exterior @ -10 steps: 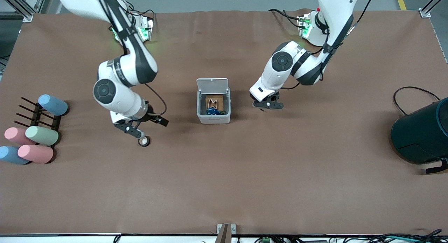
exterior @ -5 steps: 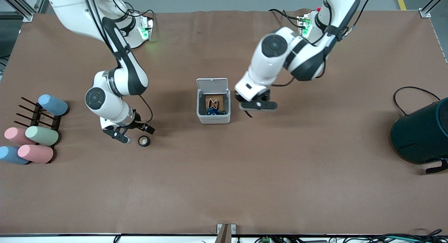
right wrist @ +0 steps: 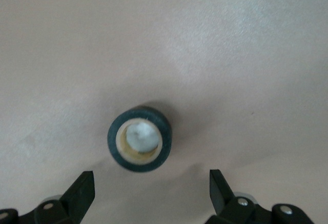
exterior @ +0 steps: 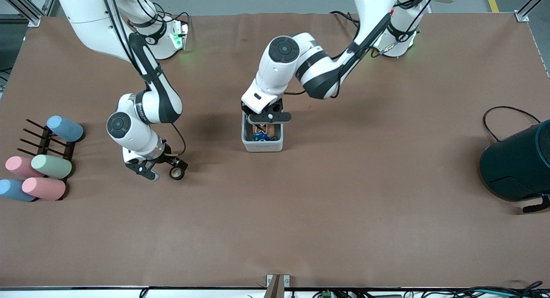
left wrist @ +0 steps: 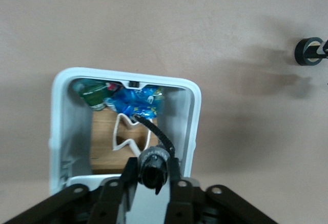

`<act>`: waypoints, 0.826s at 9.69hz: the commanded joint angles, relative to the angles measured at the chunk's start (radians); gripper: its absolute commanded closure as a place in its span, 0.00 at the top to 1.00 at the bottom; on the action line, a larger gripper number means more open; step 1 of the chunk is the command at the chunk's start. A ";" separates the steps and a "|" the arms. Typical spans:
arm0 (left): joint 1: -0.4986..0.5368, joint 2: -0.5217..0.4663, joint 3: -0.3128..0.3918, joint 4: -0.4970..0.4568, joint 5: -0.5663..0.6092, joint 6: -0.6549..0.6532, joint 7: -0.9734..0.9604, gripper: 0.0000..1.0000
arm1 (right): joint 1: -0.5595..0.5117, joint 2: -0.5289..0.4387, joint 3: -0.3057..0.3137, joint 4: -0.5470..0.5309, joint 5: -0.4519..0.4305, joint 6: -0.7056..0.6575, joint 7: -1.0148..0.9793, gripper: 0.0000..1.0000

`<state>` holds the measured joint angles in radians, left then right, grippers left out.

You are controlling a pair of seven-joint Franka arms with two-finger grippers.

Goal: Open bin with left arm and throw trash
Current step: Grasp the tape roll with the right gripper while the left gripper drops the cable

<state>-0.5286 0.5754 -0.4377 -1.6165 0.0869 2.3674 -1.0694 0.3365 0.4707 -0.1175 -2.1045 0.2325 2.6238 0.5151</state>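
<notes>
The white bin (exterior: 262, 146) stands open at mid-table; its lid is hidden under my left gripper (exterior: 267, 117). In the left wrist view the bin's rim (left wrist: 59, 131) frames a white hourglass frame (left wrist: 128, 134) on a brown floor, beside blue wrappers. My left gripper (left wrist: 151, 175) is over the bin, letting go of a black lump (left wrist: 154, 163) with a ribbed tail. The black ring (exterior: 176, 173) lies on the table toward the right arm's end. My right gripper (exterior: 161, 169) is low beside it, open. In the right wrist view the ring (right wrist: 139, 139) lies just ahead of the open right gripper (right wrist: 151, 188).
Several pastel cylinders (exterior: 51, 166) lie by a dark rack (exterior: 45, 141) at the right arm's end. A big dark teal drum (exterior: 517, 165) with a black cable loop (exterior: 507, 113) stands at the left arm's end.
My left arm has swung from beside the bin to over it, carrying the black lump. My right gripper has shifted a little and dropped low by the ring, which has not moved.
</notes>
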 commanded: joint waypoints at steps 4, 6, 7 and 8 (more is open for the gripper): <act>0.131 -0.109 0.007 0.018 0.011 -0.167 0.043 1.00 | -0.011 0.080 0.018 0.084 -0.004 0.008 0.016 0.93; 0.235 -0.207 0.005 0.017 0.011 -0.349 0.135 1.00 | -0.011 0.094 0.016 0.101 -0.004 0.007 0.011 0.68; 0.284 -0.251 0.004 0.018 0.011 -0.411 0.184 1.00 | -0.011 0.094 0.018 0.103 -0.004 0.005 0.008 0.42; 0.335 -0.297 0.002 0.018 0.010 -0.481 0.277 1.00 | -0.019 0.094 0.018 0.107 -0.004 0.002 0.008 0.28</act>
<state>-0.2379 0.3467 -0.4284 -1.5744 0.0911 1.9531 -0.8627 0.3334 0.5543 -0.1093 -2.0135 0.2327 2.6301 0.5182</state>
